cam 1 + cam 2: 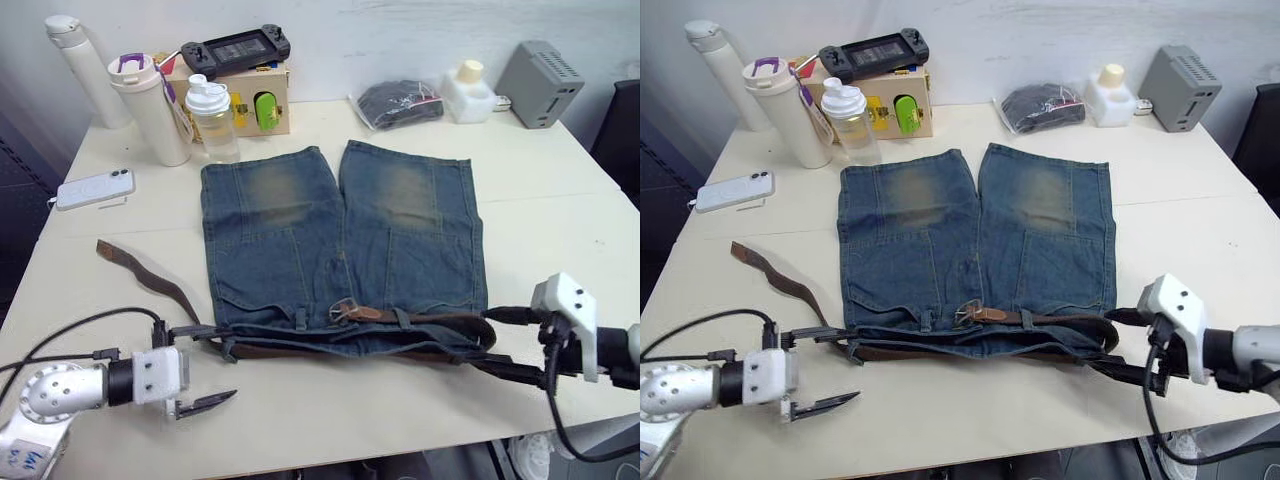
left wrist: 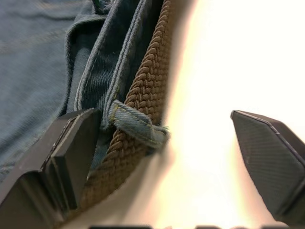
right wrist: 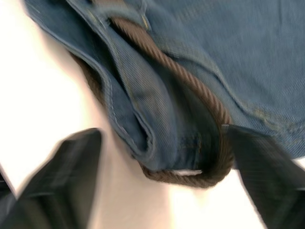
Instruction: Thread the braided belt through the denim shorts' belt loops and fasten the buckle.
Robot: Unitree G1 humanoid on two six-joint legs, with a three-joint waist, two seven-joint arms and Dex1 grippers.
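Observation:
The denim shorts (image 1: 340,235) lie flat on the table, waistband nearest me. The braided belt (image 1: 430,322) runs along the waistband through the belt loops (image 1: 300,318). The buckle (image 1: 345,310) sits near the waistband's middle, and the belt's free end (image 1: 140,268) trails off to the left on the table. My left gripper (image 1: 203,365) is open at the waistband's left corner, where one finger (image 2: 71,157) rests against the belt (image 2: 143,102) beside a loop (image 2: 138,126). My right gripper (image 1: 508,344) is open at the right corner, straddling the belt's bend (image 3: 190,176).
A phone (image 1: 94,188) lies at the left. At the back stand bottles (image 1: 150,105), a box with a game controller (image 1: 236,48), a dark bagged bundle (image 1: 398,103), a white bottle (image 1: 468,92) and a grey device (image 1: 540,70). The table's front edge (image 1: 350,455) is close.

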